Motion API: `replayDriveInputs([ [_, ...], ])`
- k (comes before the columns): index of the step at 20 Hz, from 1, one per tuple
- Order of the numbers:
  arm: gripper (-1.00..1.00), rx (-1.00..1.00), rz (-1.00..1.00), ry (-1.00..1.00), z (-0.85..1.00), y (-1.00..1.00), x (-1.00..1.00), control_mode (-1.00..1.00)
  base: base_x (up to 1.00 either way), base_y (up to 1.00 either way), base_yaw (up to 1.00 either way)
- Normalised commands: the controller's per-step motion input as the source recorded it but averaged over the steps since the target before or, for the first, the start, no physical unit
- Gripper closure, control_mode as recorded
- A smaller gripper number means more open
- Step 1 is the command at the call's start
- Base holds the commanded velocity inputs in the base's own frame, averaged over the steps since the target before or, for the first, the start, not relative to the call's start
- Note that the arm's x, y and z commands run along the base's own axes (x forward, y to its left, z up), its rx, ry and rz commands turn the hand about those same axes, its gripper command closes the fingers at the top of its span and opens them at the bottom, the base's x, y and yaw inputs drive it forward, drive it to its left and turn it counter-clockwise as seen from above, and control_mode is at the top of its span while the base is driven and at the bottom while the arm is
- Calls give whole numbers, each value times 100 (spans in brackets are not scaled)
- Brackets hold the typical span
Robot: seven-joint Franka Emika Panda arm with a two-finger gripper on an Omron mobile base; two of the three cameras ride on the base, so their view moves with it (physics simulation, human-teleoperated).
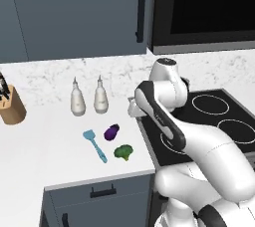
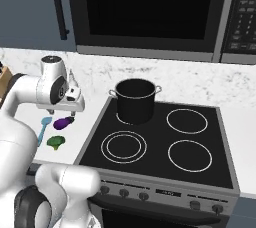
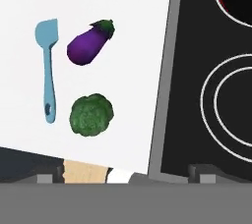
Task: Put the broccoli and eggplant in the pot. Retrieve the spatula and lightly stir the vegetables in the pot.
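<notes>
**White claw hangs spread over three untouched things beside the stove**

White and dark, the gripper hovers above the counter with its jaws spread wide and nothing between them. Taking the eggplant as the marker: it lies almost under the claw, just left of the stove's edge. The broccoli sits just nearer the counter's front edge than the eggplant, apart from it. The spatula lies beside the eggplant on the side away from the stove.

The eggplant looks glossy and rounded, so probably slippery; I would pinch it across its fat middle. The broccoli seems light and bumpy, easy to grip across the head.

Well beyond the eggplant, on the stove's back burner, stands the pot; what I can see of its inside looks dark and empty.
</notes>
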Motion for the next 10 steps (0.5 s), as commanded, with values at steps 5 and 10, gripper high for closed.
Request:
replayDriveInputs([
  [5,-100,25,-11,7,-55,21,0,-100,0,0,0],
  [10,-100,25,-19,2,-56,3,-10,-100,0,0,0],
])
